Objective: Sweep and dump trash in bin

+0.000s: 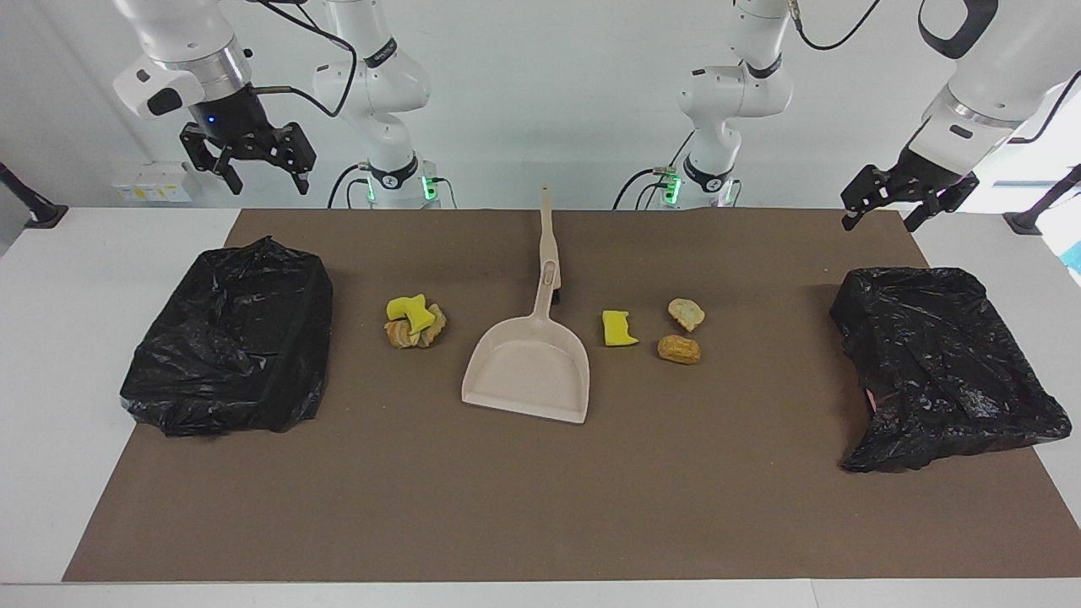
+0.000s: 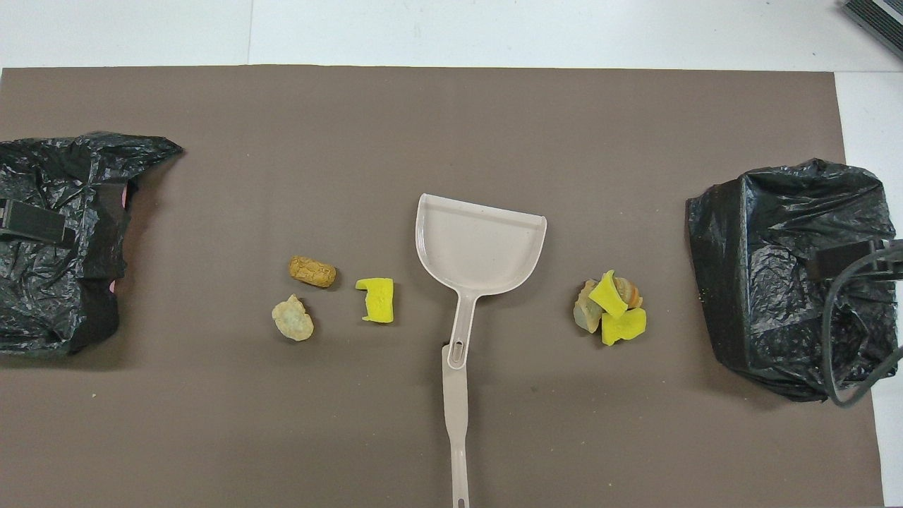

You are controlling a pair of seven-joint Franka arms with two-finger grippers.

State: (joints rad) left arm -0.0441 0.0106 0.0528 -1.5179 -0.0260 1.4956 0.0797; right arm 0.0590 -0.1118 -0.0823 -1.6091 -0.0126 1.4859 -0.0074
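Brown matting covers my surface. Both my claws hang raised with fingers apart, the left claw and right claw each above a black-bagged bin's end. Trash lies beside the beige dustpan.

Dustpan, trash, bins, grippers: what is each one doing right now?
Dustpan: flat on the mat, empty.
Brush: lying under the dustpan's handle.
Trash pile: heaped beside the dustpan.
Three loose trash pieces: scattered, unswept.
Two bins: bag-lined, at the mat's ends.
Left gripper: open, raised, waiting.
Right gripper: open, raised, waiting.
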